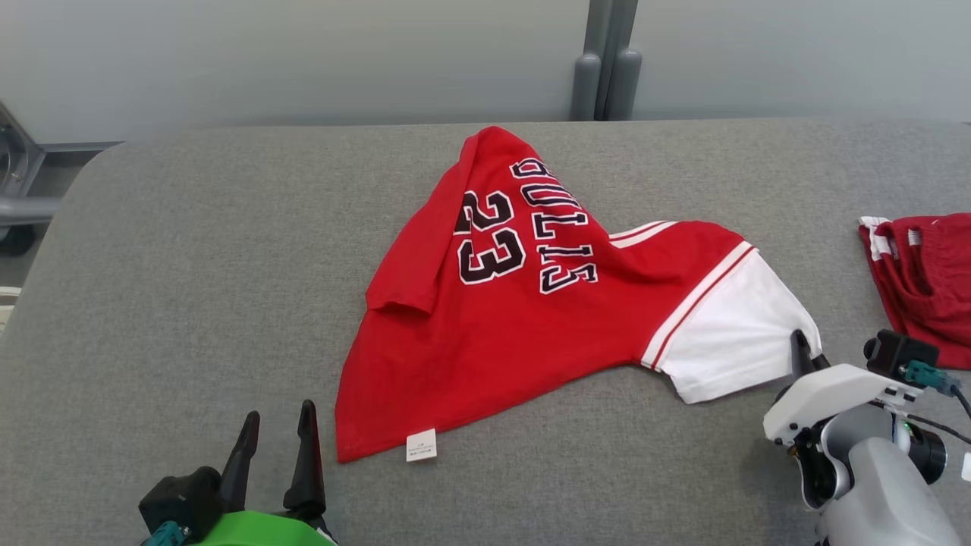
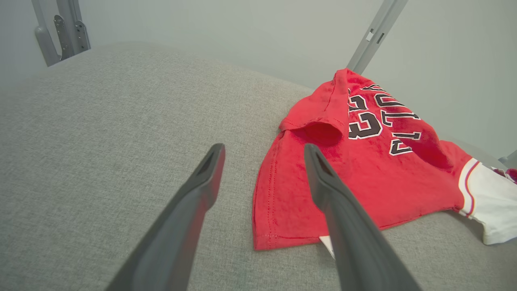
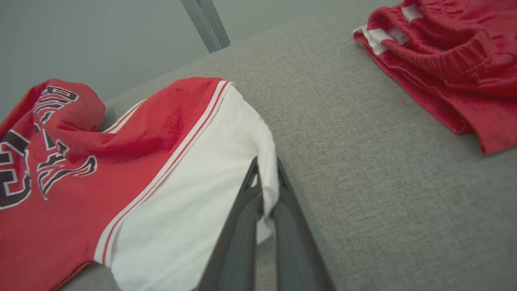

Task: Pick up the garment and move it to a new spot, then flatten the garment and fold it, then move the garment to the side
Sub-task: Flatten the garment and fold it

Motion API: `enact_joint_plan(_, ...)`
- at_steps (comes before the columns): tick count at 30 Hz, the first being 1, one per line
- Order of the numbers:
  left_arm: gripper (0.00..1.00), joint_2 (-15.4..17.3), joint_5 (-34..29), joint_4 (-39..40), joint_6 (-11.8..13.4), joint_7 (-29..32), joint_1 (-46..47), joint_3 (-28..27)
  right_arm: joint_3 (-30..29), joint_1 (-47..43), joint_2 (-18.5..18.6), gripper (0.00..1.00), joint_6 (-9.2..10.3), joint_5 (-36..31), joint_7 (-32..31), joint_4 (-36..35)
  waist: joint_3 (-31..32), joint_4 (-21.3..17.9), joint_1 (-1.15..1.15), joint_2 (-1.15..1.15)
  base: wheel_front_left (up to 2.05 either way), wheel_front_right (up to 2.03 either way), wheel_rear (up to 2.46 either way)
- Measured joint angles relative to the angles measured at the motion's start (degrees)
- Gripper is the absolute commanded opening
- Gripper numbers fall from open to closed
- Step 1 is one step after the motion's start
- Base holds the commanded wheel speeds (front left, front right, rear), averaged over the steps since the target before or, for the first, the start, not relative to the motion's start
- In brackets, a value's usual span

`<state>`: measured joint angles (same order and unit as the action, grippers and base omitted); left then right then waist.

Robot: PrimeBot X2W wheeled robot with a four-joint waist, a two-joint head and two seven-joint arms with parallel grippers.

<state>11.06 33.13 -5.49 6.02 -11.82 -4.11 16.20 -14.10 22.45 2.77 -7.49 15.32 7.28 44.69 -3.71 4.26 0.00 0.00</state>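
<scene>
A red garment (image 1: 531,318) printed with 23 lies rumpled in the middle of the grey counter (image 1: 190,265), its white sleeve (image 1: 728,334) spread toward the robot's right. The right fingers (image 3: 242,218) are clamped together on that sleeve's edge. The left fingers (image 1: 307,455) stand apart, holding nothing, just beside the hem corner. Another red cloth (image 1: 925,280) lies at the far right.

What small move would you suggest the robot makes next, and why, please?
Probably bring the open left gripper to the jersey's near hem corner: the right gripper is shut on the white sleeve, while the left hovers just short of the cloth, holding nothing.
</scene>
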Motion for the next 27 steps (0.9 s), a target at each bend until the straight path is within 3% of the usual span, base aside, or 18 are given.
enact_joint_plan(13, 1.00, -0.6, 3.3, -2.7, -1.7, 4.7, -3.1, 2.5, 1.5, -15.1, 0.0, 0.00, 0.00, 4.9, -7.3, -18.1, 0.9, -1.3, 0.00, 0.00, 0.00, 0.00, 0.00)
enact_joint_plan(27, 1.00, -3.6, 7.7, -13.7, -2.7, 8.7, 1.3, 2.8, 2.5, -17.6, 0.0, 0.00, 0.00, 5.4, -10.2, -24.3, 1.6, -2.2, 0.00, 0.00, 0.00, 0.00, 0.00)
